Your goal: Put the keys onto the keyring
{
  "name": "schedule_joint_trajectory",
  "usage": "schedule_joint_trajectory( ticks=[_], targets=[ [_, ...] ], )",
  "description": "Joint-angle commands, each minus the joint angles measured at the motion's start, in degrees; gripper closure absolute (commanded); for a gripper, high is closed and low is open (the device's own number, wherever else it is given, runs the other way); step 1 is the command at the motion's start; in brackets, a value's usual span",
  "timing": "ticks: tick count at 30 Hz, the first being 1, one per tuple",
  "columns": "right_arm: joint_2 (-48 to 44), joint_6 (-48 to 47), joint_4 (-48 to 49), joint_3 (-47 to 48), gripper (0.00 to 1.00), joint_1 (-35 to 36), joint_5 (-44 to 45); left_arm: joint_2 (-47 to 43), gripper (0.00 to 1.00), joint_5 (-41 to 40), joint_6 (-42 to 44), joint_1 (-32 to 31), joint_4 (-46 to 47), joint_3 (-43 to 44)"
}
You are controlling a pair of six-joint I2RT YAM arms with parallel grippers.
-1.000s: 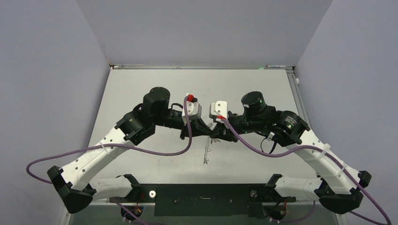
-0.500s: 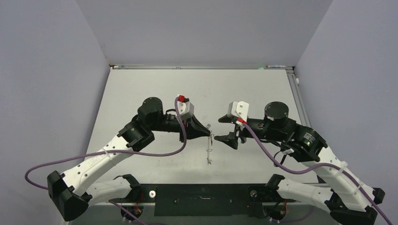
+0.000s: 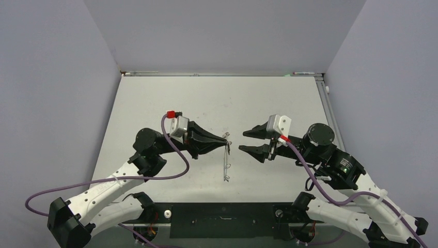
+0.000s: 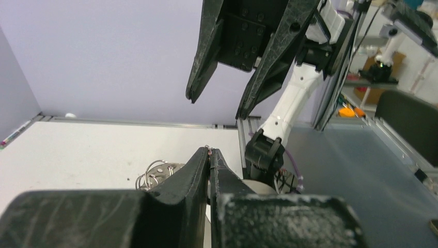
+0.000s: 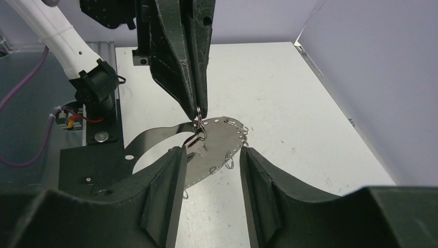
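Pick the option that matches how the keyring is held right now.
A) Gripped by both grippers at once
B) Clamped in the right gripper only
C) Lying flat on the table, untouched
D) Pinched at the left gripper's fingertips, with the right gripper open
D: the left gripper is shut on a small loop at the rim of the keyring, while the right gripper stands open, facing it without touching it.

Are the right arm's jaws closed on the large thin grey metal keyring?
No: the right gripper is open, its jaws spread apart, and only the left gripper pinches the grey metal keyring.
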Motion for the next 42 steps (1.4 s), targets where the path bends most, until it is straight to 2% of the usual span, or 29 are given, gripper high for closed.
schedule_joint_trajectory(
  ticks=[1,3,9,14,23,38,42],
  targets=[
    [1.1,2.9,7.8,-1.7,0.57,0.2,-1.3,-1.1,1.0,-7.4,-8.5,0.4,24.5,-5.3],
    [1.5,4.0,9.7,-2.7,0.58,0.2,-1.5,-1.0,1.0,-9.2,-9.7,0.6,27.6,-6.1],
    [2.5,5.8,14.6,-4.4,0.58,0.2,-3.7,-1.2,1.0,-10.6,-10.5,0.9,28.6,-6.6],
    [4.3,3.7,12.1,-1.6,0.62,0.2,-4.7,-2.1,1.0,-8.6,-9.0,1.1,24.0,-5.7],
    [7.5,-0.2,6.5,4.3,0.63,0.2,-7.7,-2.0,1.0,-5.4,-9.9,1.0,24.0,-5.8],
    [9.4,-1.7,5.3,5.5,0.75,0.2,-9.1,-2.1,1.0,-4.4,-10.0,1.0,22.6,-5.4],
    [9.2,-1.7,5.3,5.5,0.83,0.1,-9.4,-1.9,1.0,-4.3,-10.2,1.0,22.4,-5.2]
  ],
)
